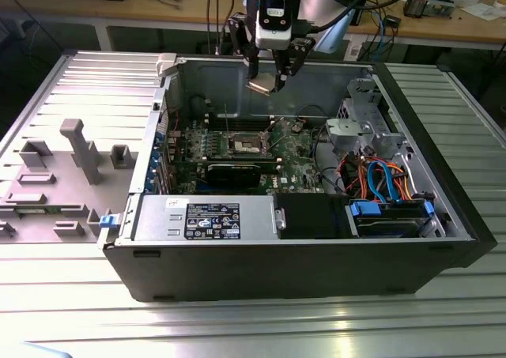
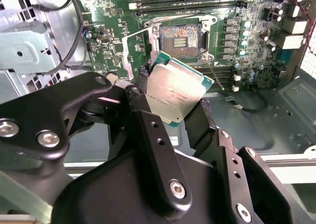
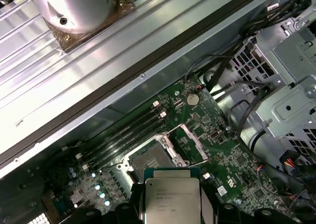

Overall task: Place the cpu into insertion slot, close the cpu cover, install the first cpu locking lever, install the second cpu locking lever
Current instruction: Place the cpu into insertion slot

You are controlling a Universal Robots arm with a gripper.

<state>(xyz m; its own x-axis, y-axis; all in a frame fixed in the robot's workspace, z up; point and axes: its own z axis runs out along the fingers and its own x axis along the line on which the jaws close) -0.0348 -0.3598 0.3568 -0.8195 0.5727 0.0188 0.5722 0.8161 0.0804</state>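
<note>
Gripper (image 1: 266, 80) is hanging over the open computer case (image 1: 277, 273), above the rear part of the motherboard (image 1: 299, 148) and well clear of it. It is pinching the cpu (image 2: 177, 93) by two opposite edges. Fingers (image 2: 205, 117) are closed down to chip width, no wider, w/ the silver lid showing between them.

Cpu is riding roughly flat, lid up and green substrate edge peeking out at one side. Judging that it is being carried this way so the contact side goes down into the socket w/o any turning over. An edge grip is prob. keeping the pads off the underside too.

Insertion slot (image 2: 178, 37) is lying bare on the board, contact field exposed, nothing seated in it. In the second wrist view the chip is sitting just short of the slot, not yet over it, and it is raised well above board level.

Cpu cover (image 3: 194, 143) is standing swung up on its hinge beside the slot, window frame tilted away. That is leaving the approach from above open. Lever positions: unlatched and swung up.

Power supply box (image 1: 209, 218) is sitting along the near wall of the case, well apart from the work.
</note>
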